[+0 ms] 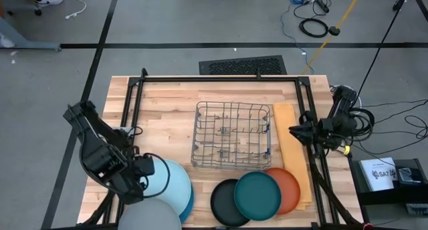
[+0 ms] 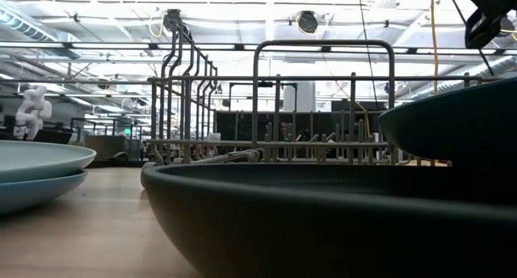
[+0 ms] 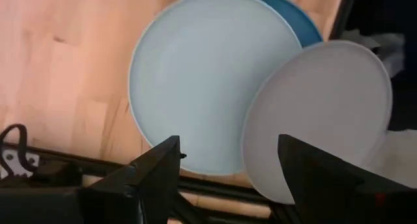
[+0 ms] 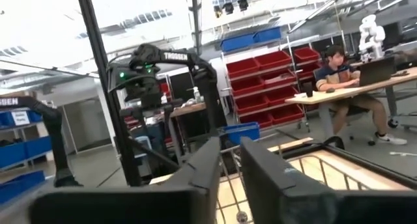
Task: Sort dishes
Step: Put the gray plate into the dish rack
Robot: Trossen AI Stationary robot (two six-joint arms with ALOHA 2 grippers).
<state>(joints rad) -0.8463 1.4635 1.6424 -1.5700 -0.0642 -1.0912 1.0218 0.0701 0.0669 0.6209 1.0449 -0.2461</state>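
Three large plates lie at the table's near left. The pale blue plate (image 1: 172, 182) (image 3: 208, 81) lies on the medium blue plate (image 1: 190, 204) (image 3: 296, 15). The grey plate (image 1: 154, 218) (image 3: 322, 113) overlaps the pale blue plate's near edge. My left gripper (image 1: 144, 173) (image 3: 228, 165) is open above the left rims of the pale blue and grey plates and touches nothing. At near centre, the dark teal plate (image 1: 257, 195) rests partly on the black plate (image 1: 224, 204) and the orange plate (image 1: 289, 188). My right gripper (image 1: 294, 130) (image 4: 230, 160) is shut and empty, held high at the table's right.
A wire rack (image 1: 233, 143) (image 2: 275, 108) stands at the table's centre, with a yellow mat (image 1: 289, 146) to its right, partly under the orange plate. A black frame (image 1: 221, 78) runs around the table's edges. A person sits at a desk far off (image 4: 335, 71).
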